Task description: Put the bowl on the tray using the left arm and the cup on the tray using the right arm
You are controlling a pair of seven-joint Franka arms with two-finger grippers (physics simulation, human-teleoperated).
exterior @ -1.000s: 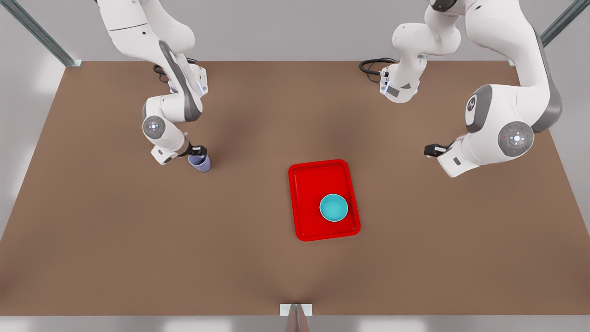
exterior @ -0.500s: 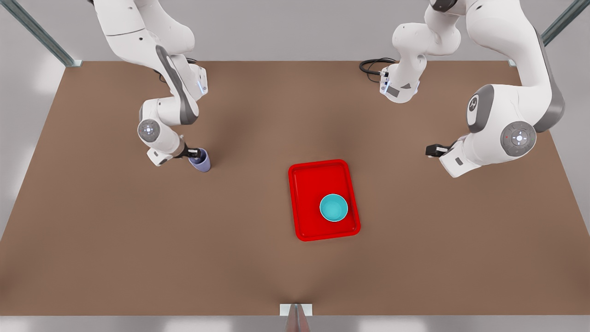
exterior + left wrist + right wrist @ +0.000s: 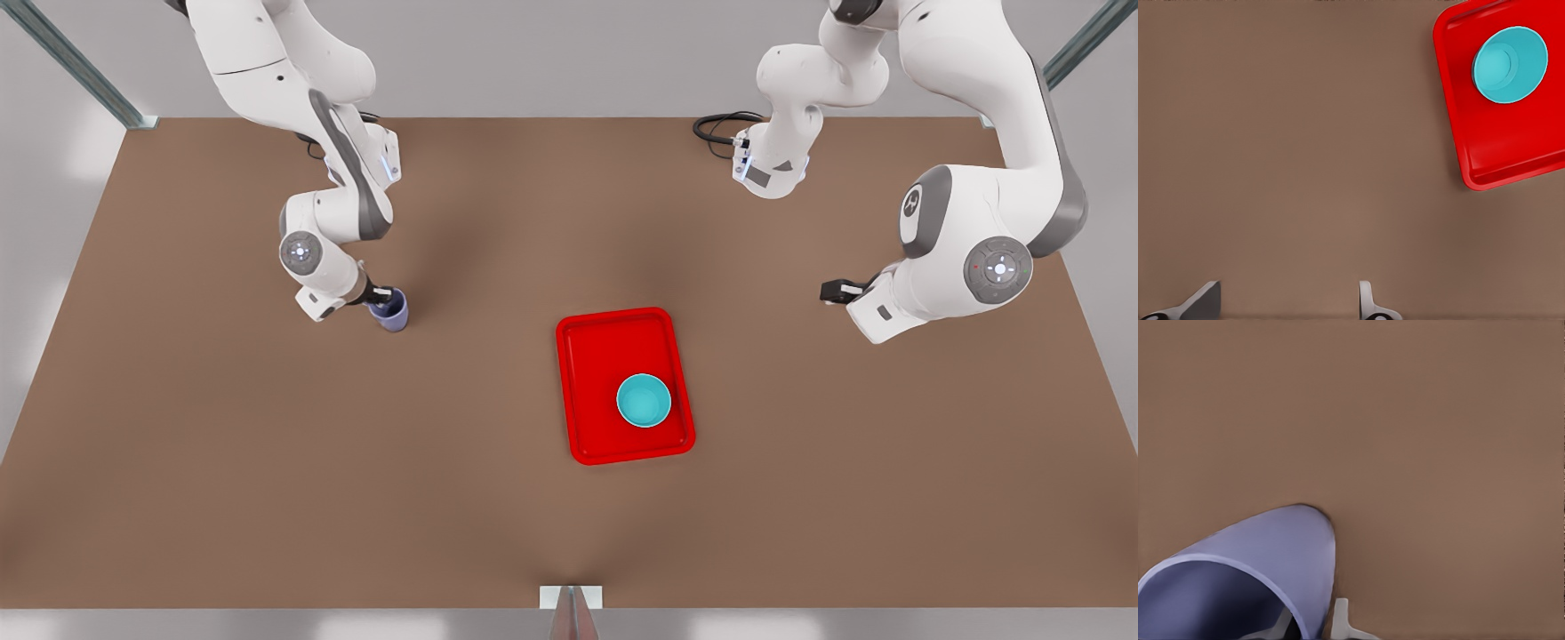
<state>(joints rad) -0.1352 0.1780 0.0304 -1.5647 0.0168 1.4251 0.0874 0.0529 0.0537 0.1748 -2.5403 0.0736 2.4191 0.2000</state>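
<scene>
The lavender cup stands tilted on the table at the front view's left, well apart from the tray. My right gripper is at its rim. In the right wrist view the cup has its wall pinched between the two fingers of the right gripper, one inside and one outside. The turquoise bowl sits inside the red tray. My left gripper hangs at the front view's right, away from the tray. In the left wrist view the left gripper is open and holds nothing, with the bowl and tray farther off.
Black cables lie by the arm bases at the table's far edge. Bare brown tabletop stretches between the cup and the tray. A small metal bracket sits at the near edge.
The right arm's wrist has shifted a little toward the front view's right, and the cup has moved slightly with it. The left arm, bowl and tray have hardly moved.
</scene>
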